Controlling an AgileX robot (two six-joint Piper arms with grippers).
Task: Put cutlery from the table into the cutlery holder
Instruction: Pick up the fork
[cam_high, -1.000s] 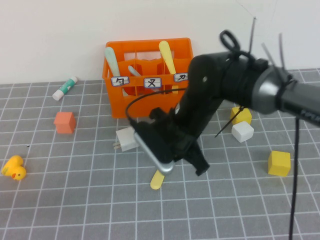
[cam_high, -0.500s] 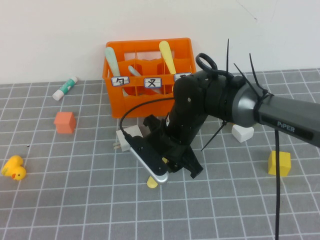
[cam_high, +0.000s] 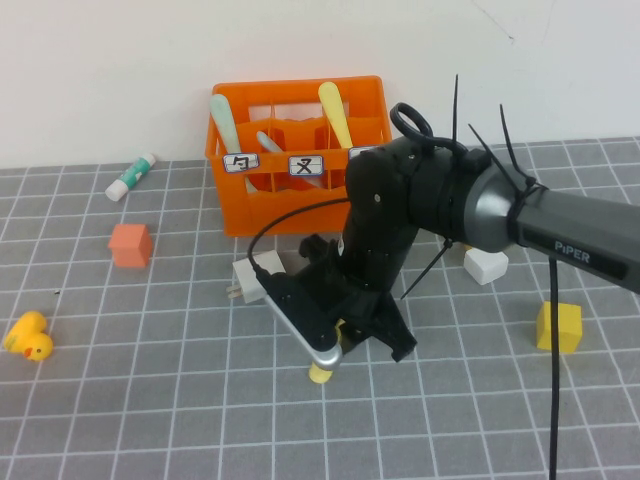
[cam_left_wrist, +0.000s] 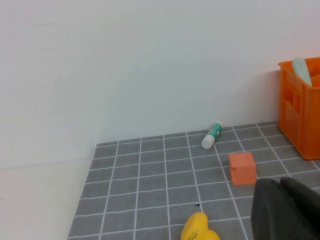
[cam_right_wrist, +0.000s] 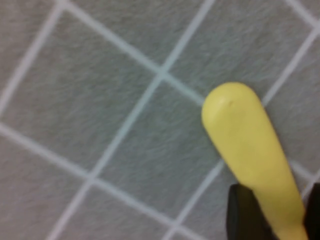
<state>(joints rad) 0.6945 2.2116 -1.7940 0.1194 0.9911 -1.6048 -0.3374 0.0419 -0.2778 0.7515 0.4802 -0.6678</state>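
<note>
The orange cutlery holder (cam_high: 300, 205) stands at the back of the grey grid table (cam_high: 150, 400) and also shows in the left wrist view (cam_left_wrist: 297, 110). It holds a mint spoon (cam_high: 222, 120), a grey utensil (cam_high: 268, 142) and a yellow utensil (cam_high: 335, 110). Another yellow utensil (cam_high: 320, 374) lies on the mat, mostly under my right arm. My right gripper (cam_right_wrist: 277, 215) is low over its handle (cam_right_wrist: 245, 130), open, one finger on each side. My left gripper (cam_left_wrist: 282, 187) is shut, empty, off to the left near the duck.
A yellow duck (cam_high: 28, 336) and an orange cube (cam_high: 130, 244) sit at the left, a white-and-green tube (cam_high: 131, 176) by the wall. A white plug block (cam_high: 248, 280) lies beside my right arm. White (cam_high: 485, 266) and yellow (cam_high: 557, 326) cubes lie at the right.
My right arm swung left and sank onto the yellow utensil on the mat. Its jaws spread wide and now stand narrower around the handle. The left gripper stayed put.
</note>
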